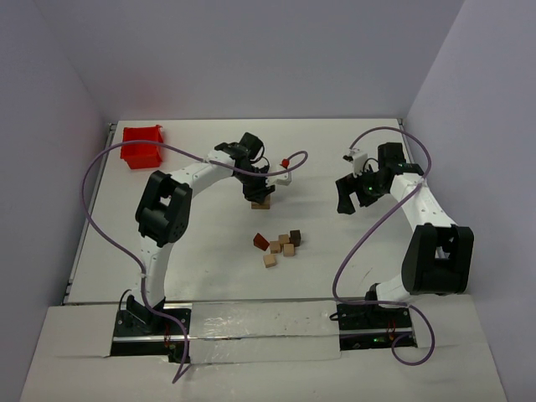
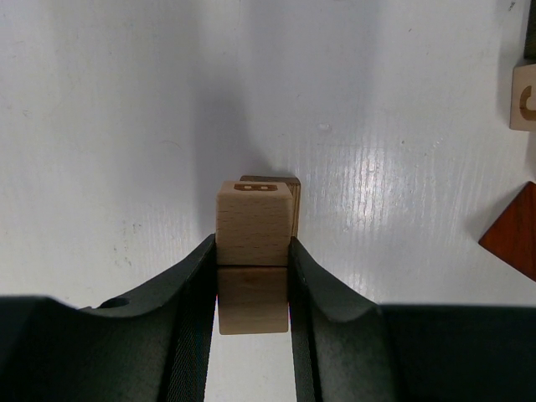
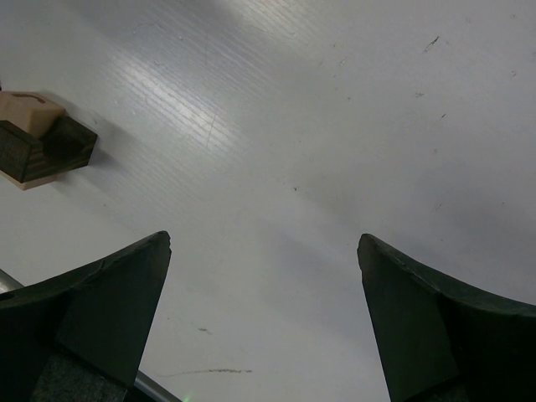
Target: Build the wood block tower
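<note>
My left claw [image 1: 260, 194] hangs over the middle of the white table [image 1: 209, 276], clenched on a light tan cube [image 2: 254, 226], with one dark finger [image 2: 197, 293] pressed to each side of it. The cube carries an engraved mark on its far face. A second pale wooden face [image 2: 252, 301] shows just below it between my fingers, with a thin seam between the two. A brown block [image 2: 283, 182] peeks out behind the cube, touching it and set slightly to one side. From above, this is the wood block tower [image 1: 261, 204] - a short, narrow column right under my left claw, behind the loose pieces and well apart from the red bin [image 1: 142, 144] in the far left corner. The loose pile lies nearer my bases: a reddish-brown wedge [image 1: 261, 242], a dark brown cube [image 1: 295, 237] and several tan cubes [image 1: 288, 249] bunched close together. My left wrist camera catches the wedge [image 2: 512, 230] and one lettered tan cube [image 2: 523, 96] at its right edge. My right claw [image 1: 350, 199] is released - fingers spread wide [image 3: 263, 243] over bare table, gripping nothing and well away from the tower. At the left edge of its view sits a dark block [image 3: 50, 149] with a pale one [image 3: 29, 110] against it; I cannot tell whether the pale one rests on top or behind.
</note>
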